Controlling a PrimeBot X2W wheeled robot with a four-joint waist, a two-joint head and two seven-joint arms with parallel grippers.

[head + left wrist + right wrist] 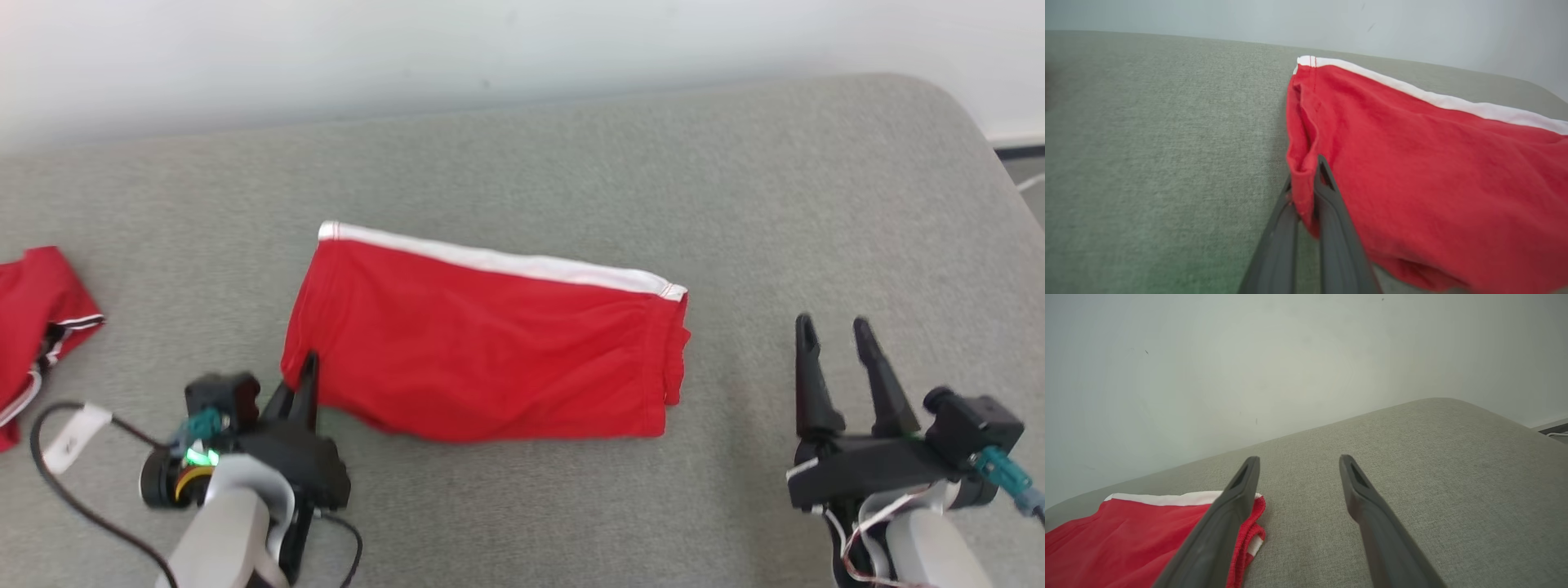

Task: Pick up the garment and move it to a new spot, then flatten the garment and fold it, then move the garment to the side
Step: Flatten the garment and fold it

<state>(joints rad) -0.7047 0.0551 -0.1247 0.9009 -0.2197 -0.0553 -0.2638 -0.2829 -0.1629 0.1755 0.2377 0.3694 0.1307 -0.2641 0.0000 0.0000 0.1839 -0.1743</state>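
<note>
The red garment (482, 351) lies folded into a rough oblong in the middle of a grey woven surface (571, 147), with a white band along its far edge and its layered ends stacked at the right. The left gripper (309, 363) is clenched on the garment's near-left corner. In the left wrist view its two dark fingers (1331, 212) pinch a fold of red cloth between them, raised a little off the surface. The right gripper (833, 327) hangs well apart to the garment's right, its jaws spread wide and holding nothing. A second red piece of clothing (37, 327) with black and white trim lies at the far left edge. The surface ends in a rounded far-right corner against a pale, plain wall (490, 41). Past that corner a dark strip (1020, 151), possibly a skirting board, is too small to make out.
</note>
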